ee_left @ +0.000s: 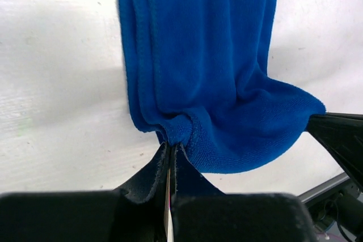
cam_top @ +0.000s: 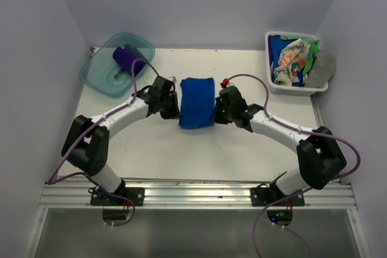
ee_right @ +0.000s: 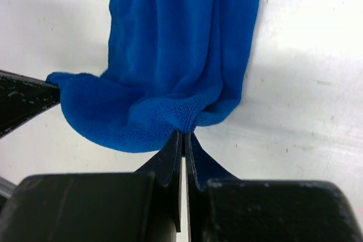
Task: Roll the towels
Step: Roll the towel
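Your white table [cam_top: 181, 149] is lightly scuffed and boxed in by pale lilac walls [cam_top: 199, 4]. An aluminium rail [cam_top: 193, 193] runs along its near edge.

Far left corner: a translucent teal tub [cam_top: 97, 75] with a rolled purple towel [cam_top: 128, 58] inside.

Your left gripper [ee_left: 172, 150] is clenched on the left edge of the royal blue towel [cam_top: 197, 102], toward its near end, and the cloth puckers at the pinch. That towel lies as a folded strip at table centre, between both arms. Your right gripper [ee_right: 184, 135] is pinched tight on the opposite edge in the same way.

Far right corner: a white basket [cam_top: 289, 89] holds a cream printed towel [cam_top: 290, 58], a green towel [cam_top: 312, 51] and a grey towel [cam_top: 323, 67] draped over its rim.

The heap in the basket is tangled and its lower layers are hidden. Both wrist views cut off the blue towel's far end. You cannot tell whether the bulging near end between the fingers touches the table.

The blue cloth is plush with a short nap and a stitched hem. The fingers are matte black and tapered.
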